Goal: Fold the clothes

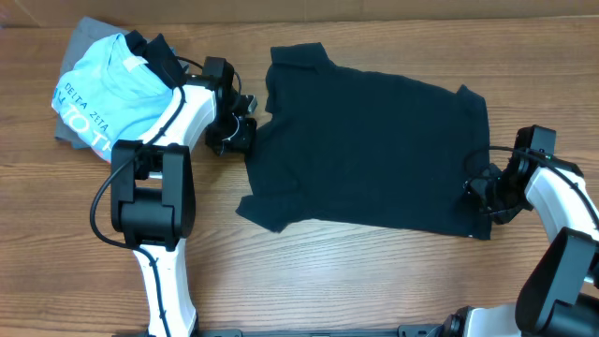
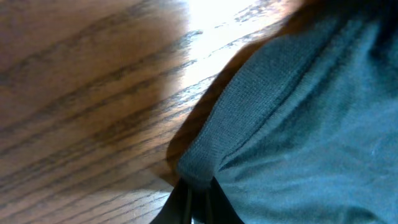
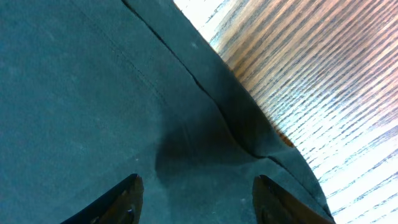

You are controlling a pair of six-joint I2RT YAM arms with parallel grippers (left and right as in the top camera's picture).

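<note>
Dark shirt (image 1: 365, 150) lies flat mid-frame on the surface (image 1: 374, 281). The left gripper (image 1: 245, 129) pinches its collar (image 2: 211, 155); the right gripper (image 1: 479, 192) hangs spread over the hem (image 3: 249, 137). It should clamp firmly, then both lift evenly.

A dark navy, short-sleeved T-shirt of soft fabric (image 1: 365, 150) lies spread flat and sideways, lightly rumpled. Its ribbed neck edge (image 2: 230, 118) runs into the closed jaws of the left gripper (image 1: 241, 131) and is pinched there, with one sleeve (image 1: 299, 58) on each side of that gripper. The opposite hem (image 1: 477, 140) lies beneath the parted jaws of the right gripper (image 1: 479, 192), with smooth fabric between them.
</note>
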